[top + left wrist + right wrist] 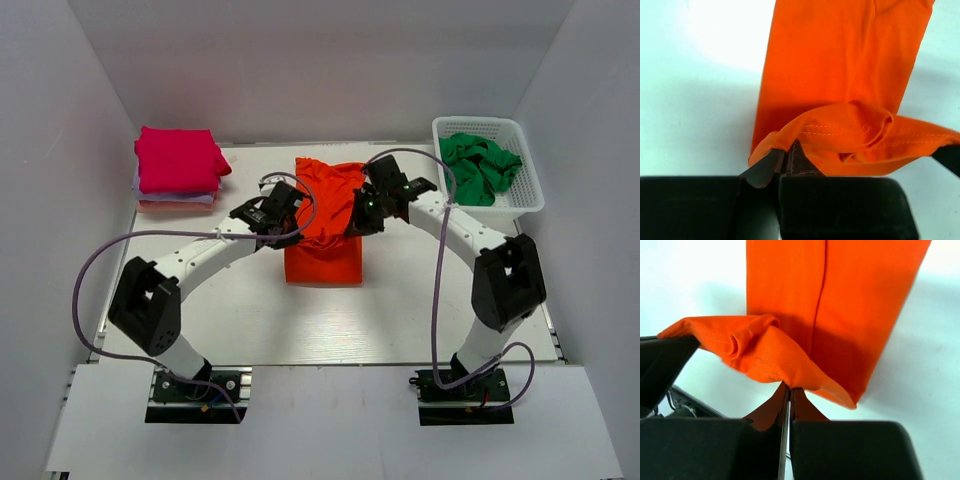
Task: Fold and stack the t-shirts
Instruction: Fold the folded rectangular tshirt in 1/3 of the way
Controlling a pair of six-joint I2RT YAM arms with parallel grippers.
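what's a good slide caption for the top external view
Left fingers and right fingers pinch the orange t-shirt mid-fold; folded stack back left, basket of green shirts back right.

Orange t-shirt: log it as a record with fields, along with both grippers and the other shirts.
shirt in work: orange t-shirt, a narrow strip on the table, hemmed edge lifted
left gripper: shut on the hem's left corner
right gripper: shut on the hem's right corner
finished stack: far left, magenta t-shirt on top of pale shirts
basket: far right, holds crumpled green cloth
fold status: not finished, shirt not yet on the stack
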